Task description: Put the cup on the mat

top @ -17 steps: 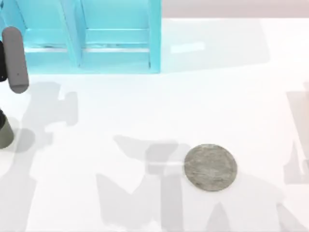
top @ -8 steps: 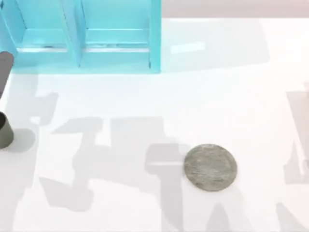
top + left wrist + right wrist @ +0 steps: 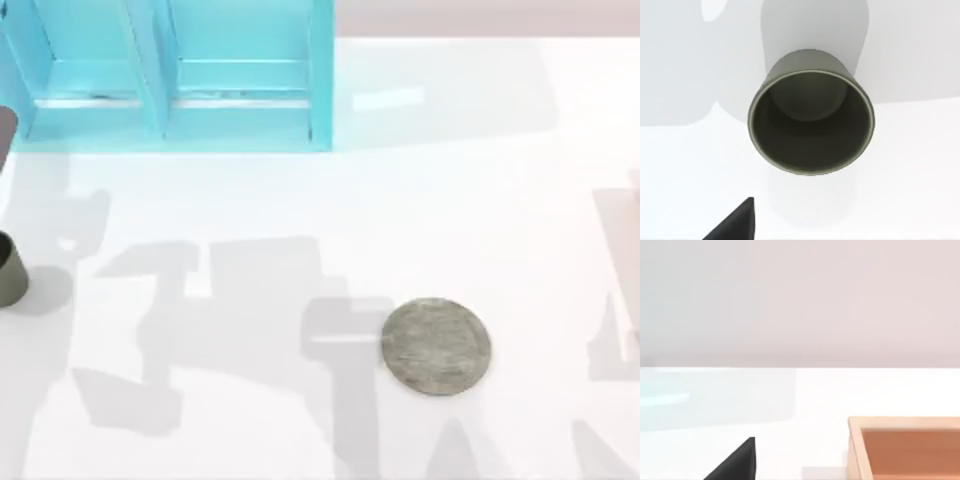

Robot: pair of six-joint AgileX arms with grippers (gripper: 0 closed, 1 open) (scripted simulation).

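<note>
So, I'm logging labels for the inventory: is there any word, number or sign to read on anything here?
None. The cup, the mat, the blue rack and the wooden box all carry no text, number or sign.

The cup (image 3: 10,268) is being carried upright by the worktop (image 3: 480,180) at its far left edge. The mat (image 3: 436,346) is lying well apart, right of centre. A shelf unit (image 3: 170,75) is standing behind, at the left.
</note>
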